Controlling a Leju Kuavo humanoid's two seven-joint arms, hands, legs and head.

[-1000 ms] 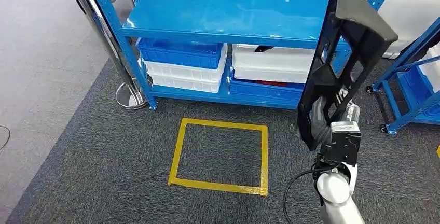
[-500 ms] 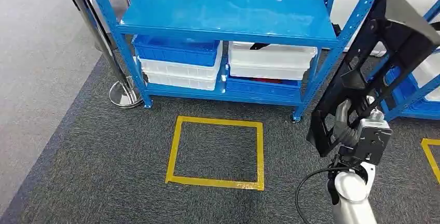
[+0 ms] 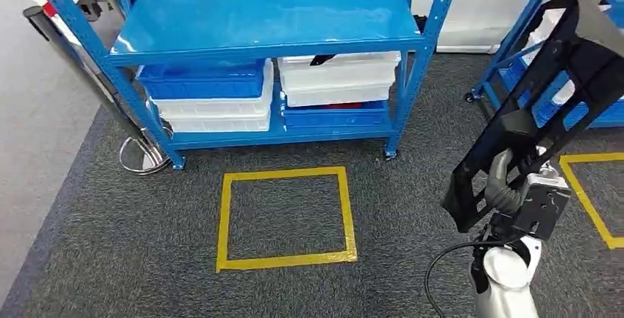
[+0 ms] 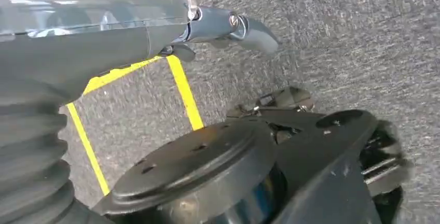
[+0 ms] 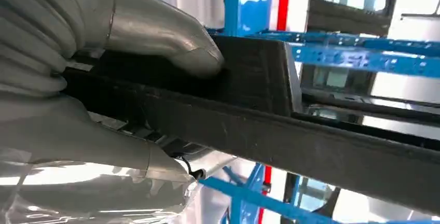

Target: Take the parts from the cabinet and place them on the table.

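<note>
Black part [image 3: 548, 104] in right hand [image 3: 508, 189]

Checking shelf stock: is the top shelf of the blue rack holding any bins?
No, the top shelf is bare blue metal; the bins sit on the level below.

Your left hand [image 4: 104, 32] hangs over grey carpet [image 4: 358, 42].
Its fingers hold nothing, one dark fingertip [image 4: 254, 29] pointing out above the yellow tape lines [image 4: 184, 92] on the floor.
</note>
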